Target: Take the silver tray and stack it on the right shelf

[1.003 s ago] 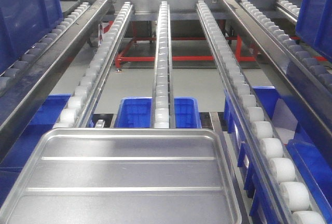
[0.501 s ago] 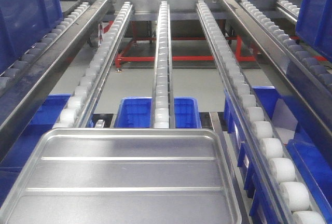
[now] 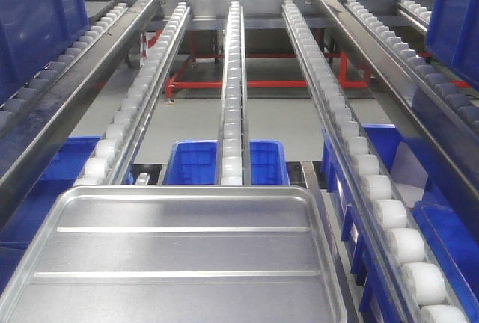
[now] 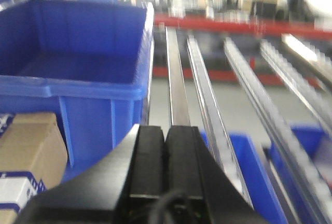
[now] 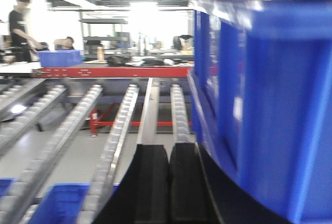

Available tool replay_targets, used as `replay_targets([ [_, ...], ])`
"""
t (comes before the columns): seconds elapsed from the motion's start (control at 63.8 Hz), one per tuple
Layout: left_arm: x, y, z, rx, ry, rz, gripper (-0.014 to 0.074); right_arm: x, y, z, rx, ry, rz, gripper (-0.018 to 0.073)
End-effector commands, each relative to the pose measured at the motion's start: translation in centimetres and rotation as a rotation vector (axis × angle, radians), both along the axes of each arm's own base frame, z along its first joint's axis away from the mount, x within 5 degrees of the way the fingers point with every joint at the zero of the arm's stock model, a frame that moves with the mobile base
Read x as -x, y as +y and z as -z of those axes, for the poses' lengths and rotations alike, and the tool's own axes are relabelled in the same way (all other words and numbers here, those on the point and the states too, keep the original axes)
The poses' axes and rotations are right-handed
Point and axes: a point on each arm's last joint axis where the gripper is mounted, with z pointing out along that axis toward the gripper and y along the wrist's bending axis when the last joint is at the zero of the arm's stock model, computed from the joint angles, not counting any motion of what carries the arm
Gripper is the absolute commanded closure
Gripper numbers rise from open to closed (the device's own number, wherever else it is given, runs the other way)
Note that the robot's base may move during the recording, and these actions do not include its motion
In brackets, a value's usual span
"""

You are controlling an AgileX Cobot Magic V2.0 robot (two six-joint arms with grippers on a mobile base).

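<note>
Pressing fully together, the left jaws and right jaws each hold nothing.

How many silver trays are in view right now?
1. The silver tray lies at the bottom of the front view, nearer than the white roller lanes. Neither wrist view shows one; more could sit outside the frames.

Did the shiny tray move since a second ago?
No. The silver tray keeps its far rim just below the blue bin, the same as before.
</note>
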Motion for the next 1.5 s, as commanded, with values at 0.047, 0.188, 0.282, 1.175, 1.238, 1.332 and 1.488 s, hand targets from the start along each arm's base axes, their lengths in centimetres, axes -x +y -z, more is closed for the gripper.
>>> replay_targets([
  [0.047, -2.1, -0.4, -3.6, 0.022, 0.168, 0.022, 0.0689, -0.3, 0.3, -3.2, -0.001, -0.023, -0.063, 0.0500],
  [0.188, -5.2, -0.9, -4.3, 0.004, 0.297, 0.057, 0.0665, -1.0, 0.9, -3.8, 0.005, 0.059, -0.151, 0.0461],
  [0.282, -7.2, -1.4, -4.1, -0.011, 0.424, 0.097, 0.0519, -1.6, 1.3, -3.7, 0.010, 0.101, -0.213, 0.0322],
  [1.175, -13.3, -9.9, 1.2, -0.096, 0.956, 0.509, 0.0279, -13.0, 13.4, -0.9, -0.032, 1.076, -0.582, 0.0039],
  [1.238, -13.2, -10.4, 1.7, -0.137, 0.977, 0.472, 0.0279, -14.2, 14.3, -0.4, -0.040, 1.135, -0.562, 0.0039],
  [1.332, -13.5, -10.8, 2.5, -0.184, 1.010, 0.375, 0.0279, -15.8, 15.5, 0.2, -0.048, 1.190, -0.543, 0.0039],
  [1.488, -14.6, -11.8, 4.3, -0.104, 1.076, 0.214, 0.0279, -17.6, 16.9, 2.3, -0.088, 1.271, -0.493, 0.0040],
])
